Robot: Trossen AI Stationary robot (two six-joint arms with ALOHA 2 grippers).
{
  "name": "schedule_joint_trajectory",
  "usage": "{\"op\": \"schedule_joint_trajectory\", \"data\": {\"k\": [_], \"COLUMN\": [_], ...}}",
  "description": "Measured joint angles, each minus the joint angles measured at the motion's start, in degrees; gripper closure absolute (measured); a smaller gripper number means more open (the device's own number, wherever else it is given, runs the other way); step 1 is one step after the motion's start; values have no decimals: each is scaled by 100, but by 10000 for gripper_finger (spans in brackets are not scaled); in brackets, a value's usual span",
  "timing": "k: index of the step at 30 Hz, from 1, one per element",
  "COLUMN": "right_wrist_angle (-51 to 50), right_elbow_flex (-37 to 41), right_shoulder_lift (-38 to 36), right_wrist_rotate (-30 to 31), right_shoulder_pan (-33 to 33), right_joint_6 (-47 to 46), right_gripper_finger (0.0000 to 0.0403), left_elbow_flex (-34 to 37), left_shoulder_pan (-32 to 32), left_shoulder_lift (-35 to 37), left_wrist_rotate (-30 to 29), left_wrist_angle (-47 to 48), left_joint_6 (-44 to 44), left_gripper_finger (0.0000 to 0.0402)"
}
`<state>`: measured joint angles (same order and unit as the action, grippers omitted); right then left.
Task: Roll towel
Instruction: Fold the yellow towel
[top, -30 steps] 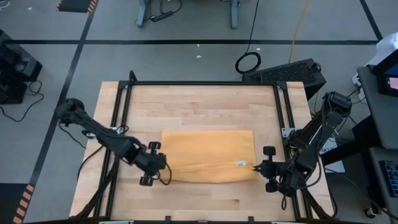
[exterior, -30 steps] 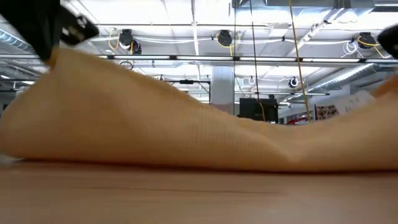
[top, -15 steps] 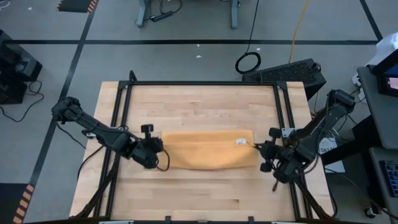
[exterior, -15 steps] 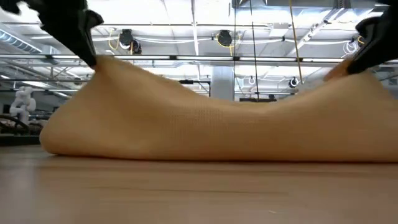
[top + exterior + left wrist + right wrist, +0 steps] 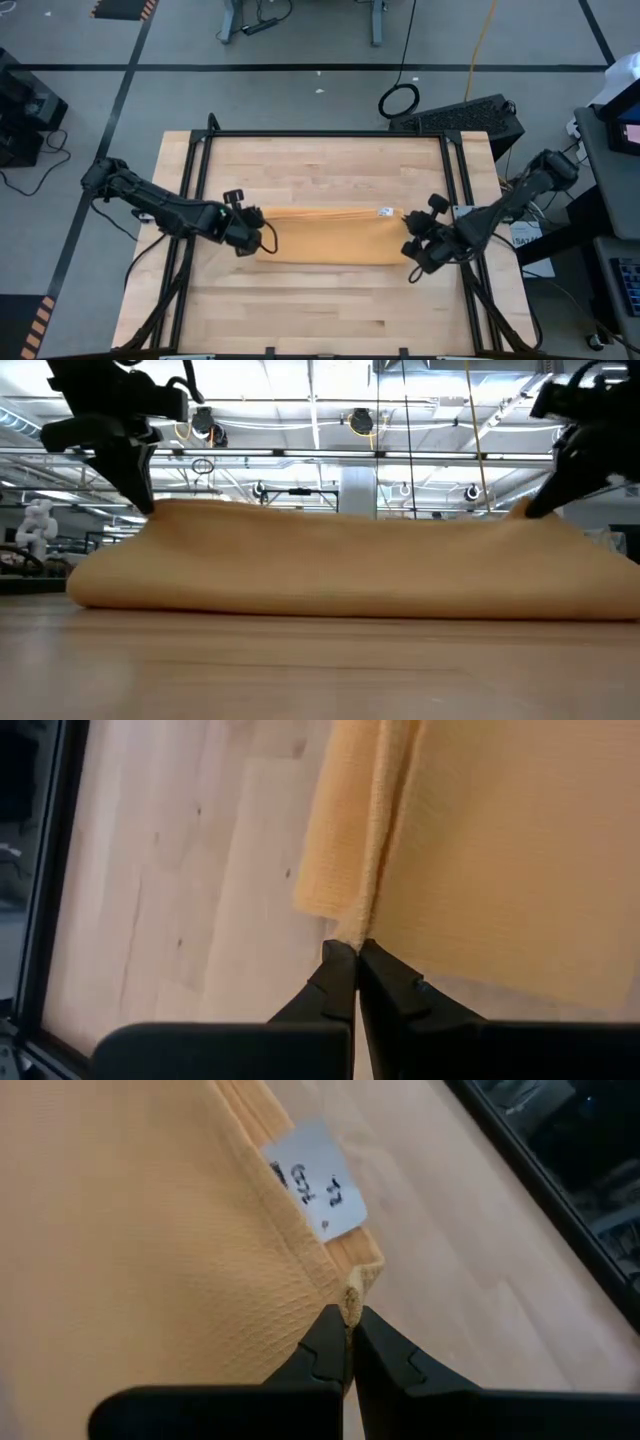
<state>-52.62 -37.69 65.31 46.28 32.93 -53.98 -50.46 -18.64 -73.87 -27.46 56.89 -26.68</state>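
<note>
- Two arms and one long band of cloth on the wooden tabletop (image 5: 320, 300): that is where we stand, with the mustard-yellow towel (image 5: 330, 235) lying across the middle of the table as a narrow strip.
- A second ago it covered a broad rectangle with its near edge just lifted; we have carried that edge up and over, and now we hold it in the air near the far edge, so the cloth is doubled to about half its depth.
- From table height the towel (image 5: 340, 565) has gone from a sagging arc to a straighter edge held up between our grippers. We reckon that is a first fold or turn still being made, not yet a roll; more turns look needed.
- Our left gripper (image 5: 255, 228) is at the strip's left end, fingers pressed together and pinching the corner, and the wrist camera shows the two layers meeting right at the tips (image 5: 352, 952).
- Our right gripper (image 5: 412, 240) mirrors it at the right end, fingers clamped on the yellow corner (image 5: 355, 1295).
- Just beside that corner sits the small white tag (image 5: 318, 1175), face up, also visible from above (image 5: 384, 212).
- Hard to call: whether each pinch holds both layers or only the top one, and how neatly the far edges line up. The raised cloth hides them from table level.
</note>
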Motion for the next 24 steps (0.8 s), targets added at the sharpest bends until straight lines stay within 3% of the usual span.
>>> {"op": "schedule_joint_trajectory", "data": {"k": [7,13,24], "right_wrist_angle": [507,415,443], "right_elbow_flex": [109,109,109], "right_shoulder_lift": [416,676,1339], "right_wrist_rotate": [-33,-419,-263], "right_shoulder_pan": [-366,-578,-943], "right_joint_6": [326,377,431], "right_gripper_finger": [403,403,403], "left_elbow_flex": [3,3,3], "left_shoulder_pan": [40,175,327], "left_shoulder_lift": [0,0,-219], "left_wrist_rotate": [0,-23,-197], "left_wrist_angle": [-140,-257,-421], "left_joint_6": [0,2,0], "left_gripper_finger": [393,393,393]}}
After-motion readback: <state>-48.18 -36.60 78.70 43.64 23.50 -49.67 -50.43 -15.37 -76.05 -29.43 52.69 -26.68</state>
